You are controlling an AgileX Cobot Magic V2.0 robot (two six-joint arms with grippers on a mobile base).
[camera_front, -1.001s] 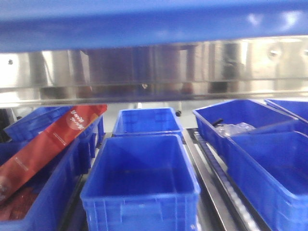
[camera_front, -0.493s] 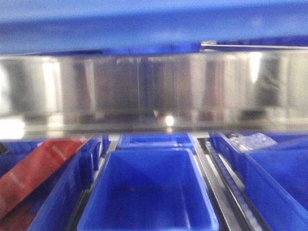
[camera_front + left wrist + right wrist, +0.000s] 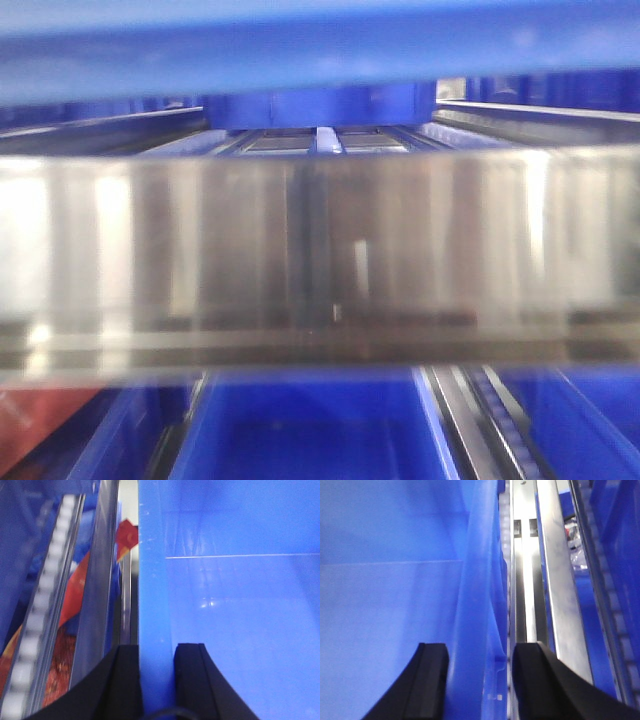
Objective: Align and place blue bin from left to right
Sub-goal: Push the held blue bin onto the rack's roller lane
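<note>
**Left gripper.** In the left wrist view, the left gripper (image 3: pixel 156 650) straddles the side wall of the blue bin (image 3: pixel 155 570). One black finger (image 3: pixel 122 680) sits on the outer face and the other on the inner face. Both pads press against the wall, so the gripper is pinching the bin's rim. The smooth interior of the bin lies to the inner side of the gripper. Just outside the outer finger runs a steel rail (image 3: pixel 100 590). Beyond the rail is a roller track (image 3: pixel 45 595), and a red package (image 3: pixel 75 605) shows between them.

**Right gripper.** In the right wrist view, the right gripper (image 3: pixel 477 647) straddles the opposite wall of the same bin. The inner finger (image 3: pixel 432 680) sits against the wall and the outer finger is close to the ribbed outer face. The gripper is not clamped on the wall. A steel channel (image 3: pixel 555 580) lies just outside the outer finger. A darker bin (image 3: pixel 615 510) stands farther out, well apart from the gripper.

**Front view.** The image is blurred. A blue band that appears to be the held bin spans the top edge from side to side. Below it, a bright steel beam (image 3: pixel 320 260) crosses the full width. Lower bins (image 3: pixel 310 430) are visible beneath the beam.
</note>
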